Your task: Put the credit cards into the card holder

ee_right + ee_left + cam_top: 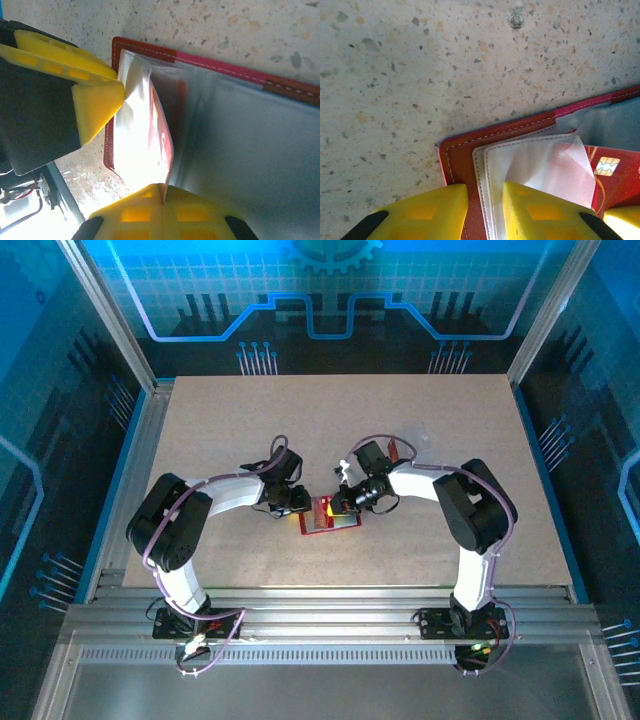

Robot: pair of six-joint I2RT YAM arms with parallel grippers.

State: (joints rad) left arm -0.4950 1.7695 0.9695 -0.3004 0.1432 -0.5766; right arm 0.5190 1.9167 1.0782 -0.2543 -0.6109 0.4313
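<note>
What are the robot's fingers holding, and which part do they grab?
The right fingers pinch the red card by one edge. The left fingers are part open at the wallet's end edge, gripping nothing.

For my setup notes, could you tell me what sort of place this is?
Probably a purpose-built robot test cell, not a home: aluminium frame posts, blue circuit-patterned wall panels, and a left arm and right arm bolted at a speckled table.
</note>
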